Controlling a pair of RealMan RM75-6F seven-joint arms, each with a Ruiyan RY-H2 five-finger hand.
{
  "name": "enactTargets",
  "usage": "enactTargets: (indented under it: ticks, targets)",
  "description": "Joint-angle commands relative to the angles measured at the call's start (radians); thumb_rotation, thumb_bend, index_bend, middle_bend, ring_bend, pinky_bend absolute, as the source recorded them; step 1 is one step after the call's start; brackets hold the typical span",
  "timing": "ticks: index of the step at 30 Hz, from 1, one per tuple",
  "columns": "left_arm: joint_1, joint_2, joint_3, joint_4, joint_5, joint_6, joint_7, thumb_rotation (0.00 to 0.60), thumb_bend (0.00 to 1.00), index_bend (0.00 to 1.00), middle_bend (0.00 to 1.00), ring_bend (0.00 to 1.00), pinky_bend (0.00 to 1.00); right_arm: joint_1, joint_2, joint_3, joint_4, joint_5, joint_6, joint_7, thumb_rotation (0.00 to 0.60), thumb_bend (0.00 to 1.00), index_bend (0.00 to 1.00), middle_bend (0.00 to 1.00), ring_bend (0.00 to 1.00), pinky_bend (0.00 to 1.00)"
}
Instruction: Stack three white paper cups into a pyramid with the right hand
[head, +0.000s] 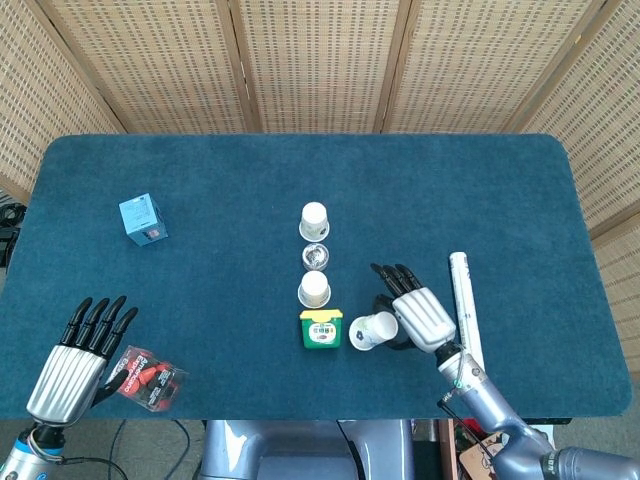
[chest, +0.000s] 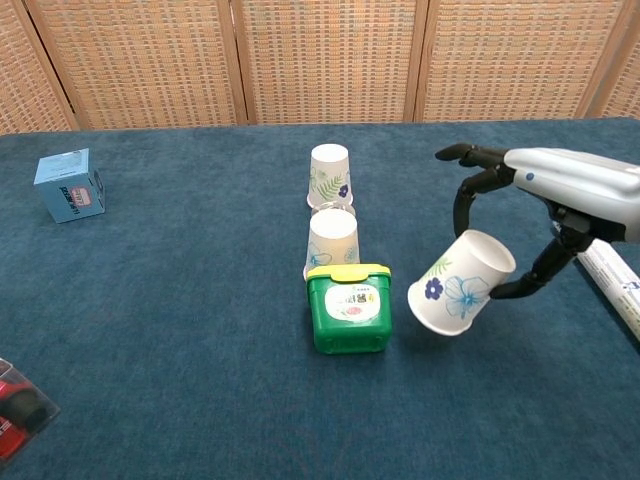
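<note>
Beside green box (chest: 349, 308), right hand (chest: 560, 205) holds tilted cup (chest: 461, 283) — open table (head: 200, 300) rightward

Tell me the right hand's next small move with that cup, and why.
Probably turn the held cup mouth-down. The right hand grips it tilted sideways off the table, while the two standing cups sit upside down in a row behind the green box.

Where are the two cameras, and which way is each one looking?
Head view: high up, looking down on the whole blue table; shows the left hand and the right hand.
Chest view: low, looking across the table toward the wicker screens; shows only the right hand.
Both show the tilted paper cup in the right hand, the green box and two upside-down cups.
</note>
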Motion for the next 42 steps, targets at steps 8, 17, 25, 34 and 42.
enactTargets:
  ticks: [8,17,25,34,42]
  targets:
    - [-0.004,-0.004,-0.001,0.002,-0.005,-0.011,0.004,0.6,0.21,0.0,0.0,0.0,0.0,0.072,-0.025,0.097,0.047,0.085,-0.03,-0.13,0.6,0.13,0.54,0.0,0.0,0.0]
    - [-0.007,-0.007,0.002,0.003,-0.003,-0.017,0.006,0.6,0.21,0.0,0.0,0.0,0.0,0.106,-0.055,0.12,0.076,0.135,-0.046,-0.21,0.6,0.13,0.54,0.0,0.0,0.0]
    - [-0.008,-0.008,0.005,0.003,-0.001,-0.022,0.006,0.6,0.21,0.0,0.0,0.0,0.0,0.138,-0.102,0.123,0.121,0.177,-0.072,-0.248,0.6,0.13,0.54,0.0,0.0,0.0]
    - [-0.012,-0.009,0.004,0.006,-0.009,-0.031,0.001,0.6,0.21,0.0,0.0,0.0,0.0,0.174,-0.159,0.128,0.171,0.221,-0.089,-0.305,0.6,0.13,0.54,0.0,0.0,0.0]
    - [-0.013,-0.008,0.003,0.007,-0.013,-0.029,-0.004,0.6,0.21,0.0,0.0,0.0,0.0,0.199,-0.191,0.133,0.206,0.252,-0.105,-0.329,0.6,0.13,0.54,0.0,0.0,0.0]
